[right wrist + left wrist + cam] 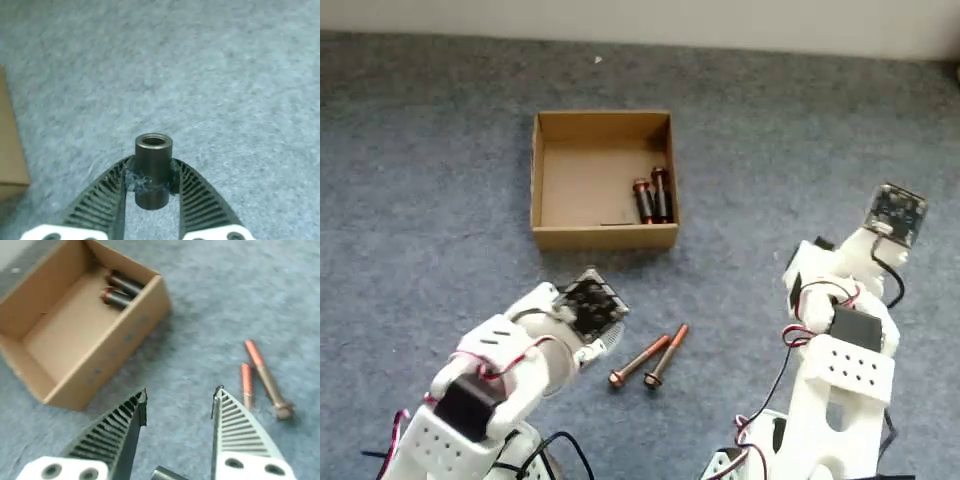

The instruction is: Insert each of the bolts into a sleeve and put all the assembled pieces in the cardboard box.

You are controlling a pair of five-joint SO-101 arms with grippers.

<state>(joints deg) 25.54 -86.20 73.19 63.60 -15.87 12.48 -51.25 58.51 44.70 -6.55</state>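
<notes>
Two copper bolts (650, 361) lie side by side on the grey carpet in front of the cardboard box (603, 236); they also appear as bolts (262, 380) in the left wrist view. Two assembled pieces (653, 195) rest in the box's right part, seen as dark pieces (120, 290). My left gripper (180, 397) is open, hovering over the carpet between the box (100, 365) and the bolts. My right gripper (150, 182) is shut on a dark sleeve (153, 165) held upright, its bore facing up, over bare carpet to the right of the box.
The grey carpet (770, 150) covers the whole work area. A pale wall strip (720, 20) runs along the far edge. A corner of the cardboard box (10, 150) shows in the right wrist view.
</notes>
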